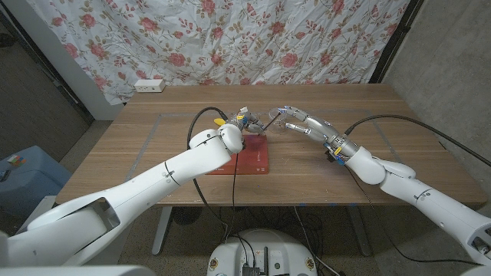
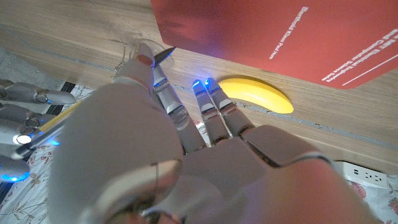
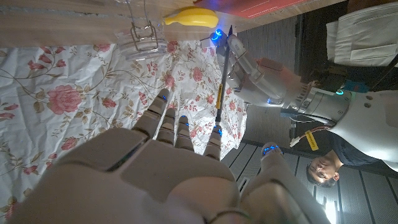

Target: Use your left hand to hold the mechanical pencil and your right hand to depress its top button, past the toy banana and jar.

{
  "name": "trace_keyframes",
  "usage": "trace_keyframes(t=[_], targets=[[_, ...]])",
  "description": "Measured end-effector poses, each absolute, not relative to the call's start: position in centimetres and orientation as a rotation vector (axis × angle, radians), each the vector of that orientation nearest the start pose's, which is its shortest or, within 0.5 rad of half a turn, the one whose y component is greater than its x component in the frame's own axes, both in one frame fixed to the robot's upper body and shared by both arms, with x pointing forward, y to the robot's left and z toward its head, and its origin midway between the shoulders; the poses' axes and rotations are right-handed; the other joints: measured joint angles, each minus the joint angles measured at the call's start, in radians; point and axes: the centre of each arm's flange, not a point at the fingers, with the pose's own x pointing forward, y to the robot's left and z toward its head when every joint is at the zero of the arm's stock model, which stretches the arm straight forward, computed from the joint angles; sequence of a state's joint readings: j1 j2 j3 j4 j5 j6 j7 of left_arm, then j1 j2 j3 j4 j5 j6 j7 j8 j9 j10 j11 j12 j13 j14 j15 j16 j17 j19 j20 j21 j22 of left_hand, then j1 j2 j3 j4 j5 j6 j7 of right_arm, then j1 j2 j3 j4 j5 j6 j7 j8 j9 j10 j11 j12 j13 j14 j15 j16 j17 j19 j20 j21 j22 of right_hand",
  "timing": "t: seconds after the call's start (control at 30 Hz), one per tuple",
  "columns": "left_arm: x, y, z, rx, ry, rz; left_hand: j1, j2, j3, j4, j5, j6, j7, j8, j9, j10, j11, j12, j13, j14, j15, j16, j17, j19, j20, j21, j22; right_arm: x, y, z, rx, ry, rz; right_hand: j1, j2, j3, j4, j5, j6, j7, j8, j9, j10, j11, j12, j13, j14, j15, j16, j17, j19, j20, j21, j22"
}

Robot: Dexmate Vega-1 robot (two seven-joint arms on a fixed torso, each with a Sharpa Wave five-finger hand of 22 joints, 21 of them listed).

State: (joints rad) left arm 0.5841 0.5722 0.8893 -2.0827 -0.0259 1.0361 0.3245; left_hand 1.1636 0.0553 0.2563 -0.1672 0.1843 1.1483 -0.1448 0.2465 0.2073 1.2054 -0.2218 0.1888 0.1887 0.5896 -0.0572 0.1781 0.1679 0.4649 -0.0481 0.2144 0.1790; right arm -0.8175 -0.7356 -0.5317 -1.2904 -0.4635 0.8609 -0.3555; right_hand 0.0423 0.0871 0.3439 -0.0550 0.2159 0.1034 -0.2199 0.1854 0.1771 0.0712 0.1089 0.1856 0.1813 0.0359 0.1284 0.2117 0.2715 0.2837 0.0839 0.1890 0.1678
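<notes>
My left hand (image 1: 242, 123) is raised over the table's middle and grips the mechanical pencil (image 3: 222, 78), a thin yellow and black stick, near one end. The pencil (image 1: 263, 125) slants toward my right hand (image 1: 304, 123). That hand has its fingers spread, and one fingertip (image 3: 214, 133) meets the pencil's free end. In the left wrist view the pencil (image 2: 55, 122) runs from my left hand (image 2: 186, 155) to the right hand's fingers (image 2: 25, 99). The toy banana (image 2: 256, 94) and the clear jar (image 2: 140, 52) sit on the table just past the left hand.
A red book (image 1: 253, 157) lies on the wooden table (image 1: 360, 115) under my left forearm. A white socket strip (image 1: 149, 86) sits at the table's far edge before a flowered curtain (image 1: 230, 38). A person (image 3: 326, 167) sits off to the side.
</notes>
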Motion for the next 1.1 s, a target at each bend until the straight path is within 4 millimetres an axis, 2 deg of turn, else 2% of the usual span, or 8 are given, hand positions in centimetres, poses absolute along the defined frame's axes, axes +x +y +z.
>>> trace_keyframes(t=[0.33,1.1], targets=[[55.09,8.65,1.86,0.927,-0.311,0.015,0.0,0.0,0.0,0.0,0.0,0.0,0.0,0.0,0.0,0.0,0.0,0.0,0.0,0.0,0.0,0.0,0.0,0.0,0.0,0.0,0.0,56.84,-24.14,-5.02,-1.043,-1.182,0.333,0.0,0.0,0.0,0.0,0.0,0.006,0.006,0.0,0.0,0.004,-0.004,0.0,0.0,0.0,0.0,0.0,0.0,0.0,0.0,0.0,0.0],[54.47,8.42,1.6,0.926,-0.319,0.025,0.001,-0.002,-0.001,-0.001,0.0,0.0,0.0,0.002,0.005,0.0,0.0,-0.001,0.0,0.0,0.0,0.0,0.0,0.0,0.0,0.0,0.0,56.6,-24.19,-5.7,-1.048,-1.182,0.343,0.0,0.0,0.0,0.0,0.0,0.011,0.0,0.0,-0.001,0.004,-0.004,0.0,0.0,0.0,0.0,0.008,0.0,0.0,0.0,0.0,0.0]])
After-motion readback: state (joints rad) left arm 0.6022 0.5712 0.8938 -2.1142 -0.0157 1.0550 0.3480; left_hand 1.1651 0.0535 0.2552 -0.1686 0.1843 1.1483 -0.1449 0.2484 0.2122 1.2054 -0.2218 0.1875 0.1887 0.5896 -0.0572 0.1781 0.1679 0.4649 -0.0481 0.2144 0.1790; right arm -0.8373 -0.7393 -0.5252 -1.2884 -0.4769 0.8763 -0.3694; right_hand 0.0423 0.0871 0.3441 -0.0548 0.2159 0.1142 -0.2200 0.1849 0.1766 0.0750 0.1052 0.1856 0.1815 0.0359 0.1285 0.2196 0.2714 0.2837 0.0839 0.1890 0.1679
